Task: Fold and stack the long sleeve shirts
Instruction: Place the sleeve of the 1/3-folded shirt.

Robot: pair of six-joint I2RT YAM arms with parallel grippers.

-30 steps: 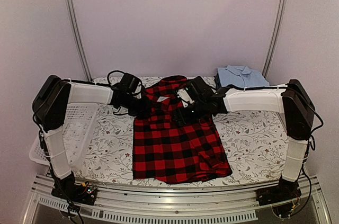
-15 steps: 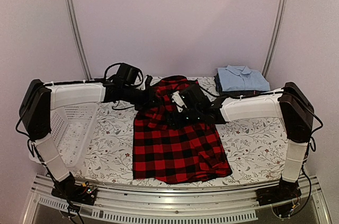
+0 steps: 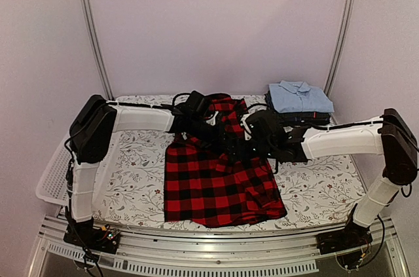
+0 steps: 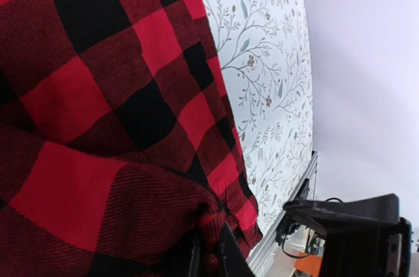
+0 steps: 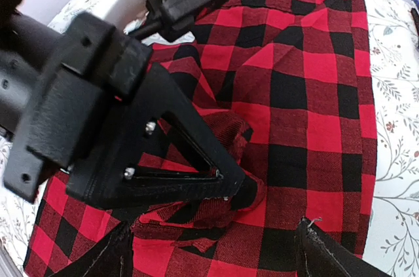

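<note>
The check shirt [image 3: 219, 182] lay in the middle of the bench [image 3: 321, 179], collar toward the far side and hem toward me. Its upper half was rumpled and partly lifted. At the far right corner sat the folded stack, a light blue shirt [image 3: 298, 97] on top of darker ones. The check shirt was well apart from it and not yet folded, by my reading.

The left claw [image 5: 239, 185] was closed on a small bunch of the check cloth near the chest. The right claw [image 5: 219, 254] hung just above the fabric with its jaws wide and nothing between them.

My worries came from there. The pinch looked thin, so a pull could have let the cloth slip out. I also could not tell how many layers the pinch held, and a pull might have dragged the whole shirt across the bench instead of folding it. The two claws were very near each other, so closing the right one carelessly risked knocking the left. The near right hem was already wrinkled, which would skew any fold.

The left arm stretched in from the left with its forearm roughly level. The right arm reached low from the right with its wrist over the shirt.
</note>
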